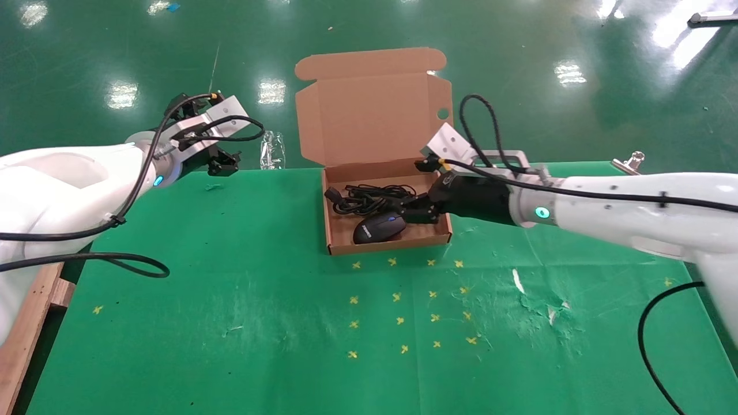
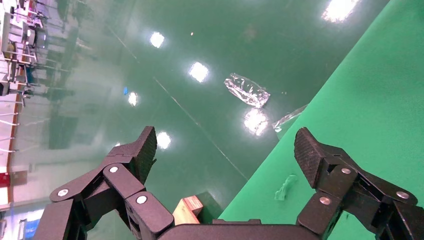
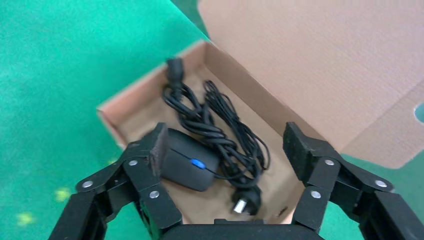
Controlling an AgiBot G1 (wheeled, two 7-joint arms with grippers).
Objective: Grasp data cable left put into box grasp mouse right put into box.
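Note:
The brown cardboard box (image 1: 340, 249) stands open at the table's far middle, its lid (image 1: 369, 109) upright. The bundled black data cable (image 1: 369, 197) lies inside along the back, its plug (image 3: 245, 202) near the right end. The black mouse (image 1: 379, 227) with a blue wheel lies in the box's front part, also seen in the right wrist view (image 3: 187, 162). My right gripper (image 1: 412, 210) is open and empty just above the box's right part, jaws either side of mouse and cable (image 3: 215, 130). My left gripper (image 1: 225, 162) is open and empty, raised over the table's far left edge.
A clear plastic bag (image 1: 272, 150) lies on the floor beyond the far edge, left of the box. Yellow cross marks (image 1: 403, 300) dot the green cloth, with scuffed torn patches (image 1: 548, 305) at the right. A wooden board (image 1: 29, 323) borders the table's left side.

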